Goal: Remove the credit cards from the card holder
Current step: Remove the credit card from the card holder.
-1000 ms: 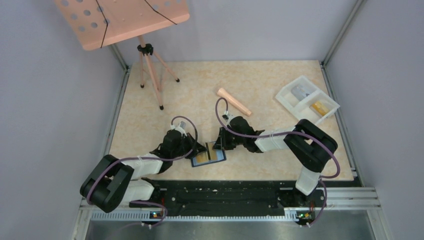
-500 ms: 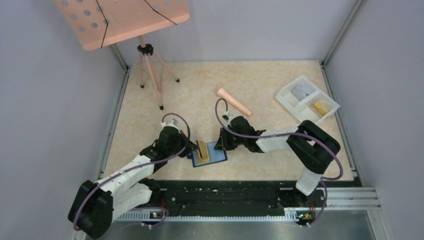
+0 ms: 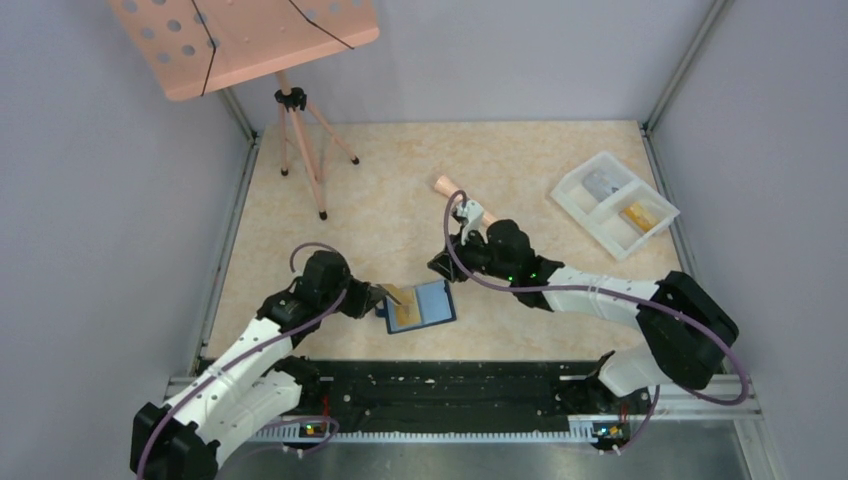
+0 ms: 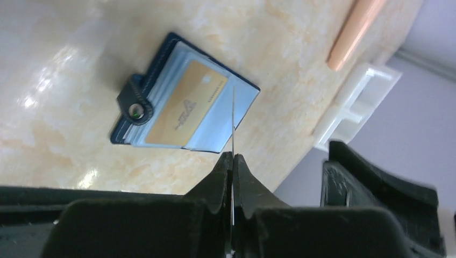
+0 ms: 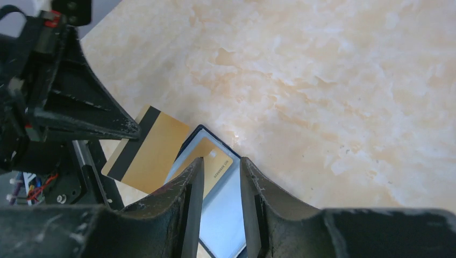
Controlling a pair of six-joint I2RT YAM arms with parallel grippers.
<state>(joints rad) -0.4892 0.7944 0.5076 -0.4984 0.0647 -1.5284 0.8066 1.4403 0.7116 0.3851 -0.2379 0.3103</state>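
The dark navy card holder (image 3: 428,302) lies open on the table, lighter blue pockets up, its closing tab (image 4: 133,102) to one side. A tan-gold credit card (image 4: 185,105) still sits in its pocket. My left gripper (image 4: 233,157) is shut on a second tan-gold credit card (image 5: 144,151) with a black stripe, held clear of the holder's left side and seen edge-on in the left wrist view. My right gripper (image 5: 221,164) hovers open above the holder's far edge, with nothing between its fingers (image 5: 248,185).
A white two-compartment tray (image 3: 574,192) stands at the back right with items inside. A peach cylinder (image 3: 478,209) lies behind my right arm. A peach music stand on a tripod (image 3: 300,140) stands at the back left.
My left gripper drew the gold card leftward out of the holder. My right gripper came off the holder, opened a little and pulled back toward the far side.
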